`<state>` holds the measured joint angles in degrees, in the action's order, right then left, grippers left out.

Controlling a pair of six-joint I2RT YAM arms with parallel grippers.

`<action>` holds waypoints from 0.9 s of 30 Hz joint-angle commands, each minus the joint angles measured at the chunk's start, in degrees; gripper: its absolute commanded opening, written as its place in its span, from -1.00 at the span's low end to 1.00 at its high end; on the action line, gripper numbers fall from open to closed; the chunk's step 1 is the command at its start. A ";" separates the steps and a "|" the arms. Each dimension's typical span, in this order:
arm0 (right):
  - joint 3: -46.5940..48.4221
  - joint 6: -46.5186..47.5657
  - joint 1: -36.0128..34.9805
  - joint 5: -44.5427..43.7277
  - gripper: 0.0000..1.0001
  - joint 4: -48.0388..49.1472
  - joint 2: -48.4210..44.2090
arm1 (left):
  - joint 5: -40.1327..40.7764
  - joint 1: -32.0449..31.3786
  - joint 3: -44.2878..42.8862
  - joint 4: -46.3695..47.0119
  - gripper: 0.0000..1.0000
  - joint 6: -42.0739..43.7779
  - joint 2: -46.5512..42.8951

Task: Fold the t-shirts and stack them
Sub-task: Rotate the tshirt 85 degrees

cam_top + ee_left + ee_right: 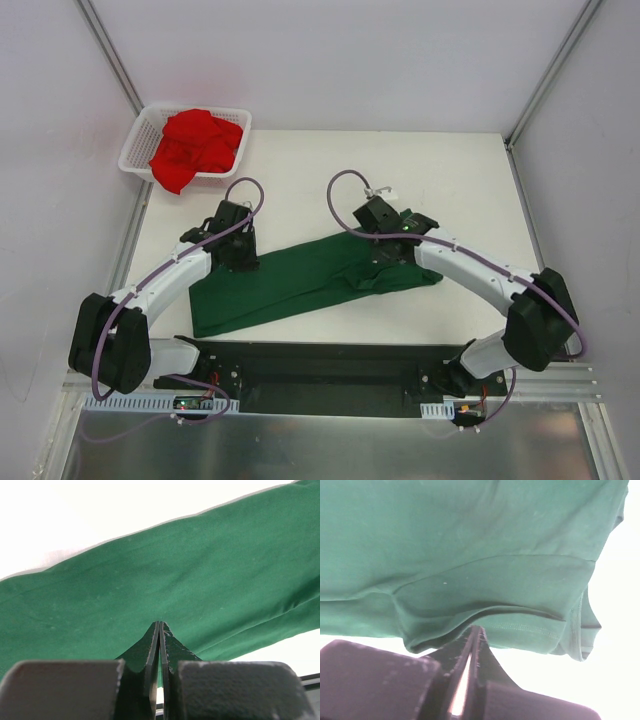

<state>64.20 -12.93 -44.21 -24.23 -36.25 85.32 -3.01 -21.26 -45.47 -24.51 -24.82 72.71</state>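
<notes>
The dark green cloth t-shirt lies across the white table as a long, narrow band between the two arms. It looks folded lengthwise already, which would explain why each arm sits at one end of it. The left gripper is over the band's far edge near its left end, fingers pressed flat together. The right gripper is low over the bunched right end, where a sleeve and hem show, and its claw is closed too.

The bright red cloth t-shirt sits crumpled in the white plastic mesh basket at the far left corner, well apart, apparently waiting its turn.

Both wrist views put the closed tips over green cloth, but neither shows whether any fabric is caught between them. From above, the arms' own housings cover both fingertips. How many layers the band has cannot be told, and its left end is partly under the left arm.
</notes>
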 commanded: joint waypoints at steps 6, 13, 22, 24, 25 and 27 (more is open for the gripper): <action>-2.32 -1.39 -0.53 0.76 -0.98 -8.84 -6.65 | -1.21 0.60 -0.05 -0.80 -1.00 0.30 -0.46; -5.40 -1.58 -0.44 3.82 -0.98 -8.49 -5.43 | -1.13 0.51 -0.23 -0.71 -1.00 0.21 -0.55; -5.14 -0.35 -0.62 11.74 -0.98 -3.66 0.80 | -0.51 0.51 0.38 -0.80 -1.00 0.12 -1.60; -4.79 -0.17 -0.62 12.36 -0.98 -3.04 1.95 | -0.25 0.60 0.74 -0.80 -1.00 0.12 -1.78; -4.62 0.09 -0.71 13.15 -0.98 -2.95 3.00 | -0.33 0.51 0.74 -0.80 -1.00 0.12 -1.95; -4.09 0.18 -0.97 13.94 -0.98 -2.51 4.06 | -0.25 0.51 0.83 -0.80 -1.00 0.12 -2.04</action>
<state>58.54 -13.28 -44.51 -13.54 -40.32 87.53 -3.01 -21.26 -45.06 -24.56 -24.82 72.58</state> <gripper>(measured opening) 0.014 0.003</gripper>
